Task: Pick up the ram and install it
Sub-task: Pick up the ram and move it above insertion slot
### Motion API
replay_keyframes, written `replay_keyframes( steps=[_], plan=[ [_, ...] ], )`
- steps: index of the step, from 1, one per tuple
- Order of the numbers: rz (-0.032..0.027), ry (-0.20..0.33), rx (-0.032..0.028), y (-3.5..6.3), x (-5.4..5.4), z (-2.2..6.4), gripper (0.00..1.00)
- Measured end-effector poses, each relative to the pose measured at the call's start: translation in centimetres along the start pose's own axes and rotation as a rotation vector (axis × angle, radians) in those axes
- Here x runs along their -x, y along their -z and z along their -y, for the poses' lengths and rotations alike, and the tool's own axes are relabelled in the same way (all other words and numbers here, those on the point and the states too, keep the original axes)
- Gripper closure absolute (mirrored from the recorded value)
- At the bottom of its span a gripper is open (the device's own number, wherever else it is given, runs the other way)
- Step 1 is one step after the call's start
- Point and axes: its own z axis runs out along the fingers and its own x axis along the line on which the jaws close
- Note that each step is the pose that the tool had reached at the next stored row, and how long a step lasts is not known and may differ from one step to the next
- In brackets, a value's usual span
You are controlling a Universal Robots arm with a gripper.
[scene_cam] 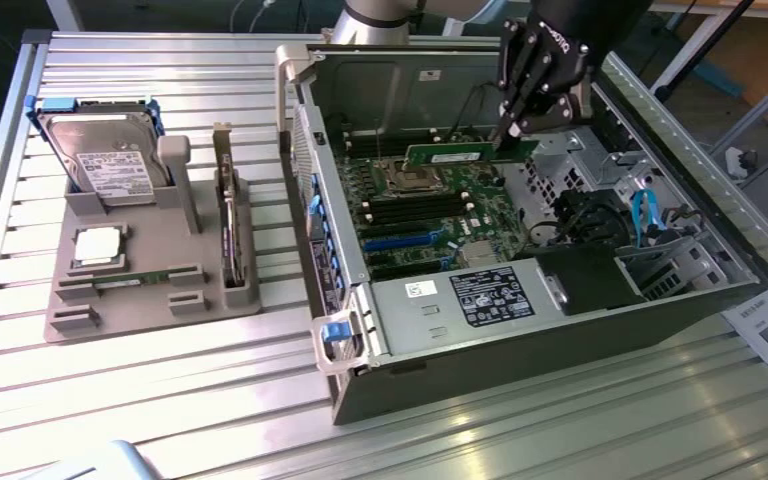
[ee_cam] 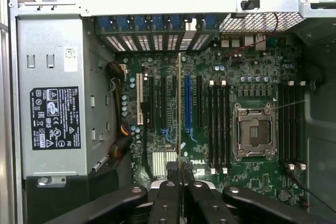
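The ram (scene_cam: 468, 155), a long green stick, hangs on edge above the motherboard (scene_cam: 424, 215) inside the open computer case (scene_cam: 518, 330). My gripper (scene_cam: 508, 135) is shut on its end at the exterior view's right. In the wrist view the ram (ee_cam: 179, 103) shows edge-on as a thin line running out from my gripper (ee_cam: 179, 174) over the board, between the black and blue card slots. The black memory slots (ee_cam: 218, 124) lie beside the processor socket (ee_cam: 254, 132), apart from the stick.
A grey holder (scene_cam: 157, 270) on the exterior view's left carries a hard drive (scene_cam: 111, 165), a square processor chip (scene_cam: 97, 245) and a dark expansion card (scene_cam: 228, 225). The power supply (scene_cam: 484, 295) and a cable bundle (scene_cam: 584, 215) crowd the case.
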Motion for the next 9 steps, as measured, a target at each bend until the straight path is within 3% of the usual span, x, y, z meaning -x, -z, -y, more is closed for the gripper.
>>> replay_keyframes(
  steps=[9],
  plan=[
    [0.0044,0.000,-0.0016,-0.35,2.3,-0.05,0.88]
  ],
)
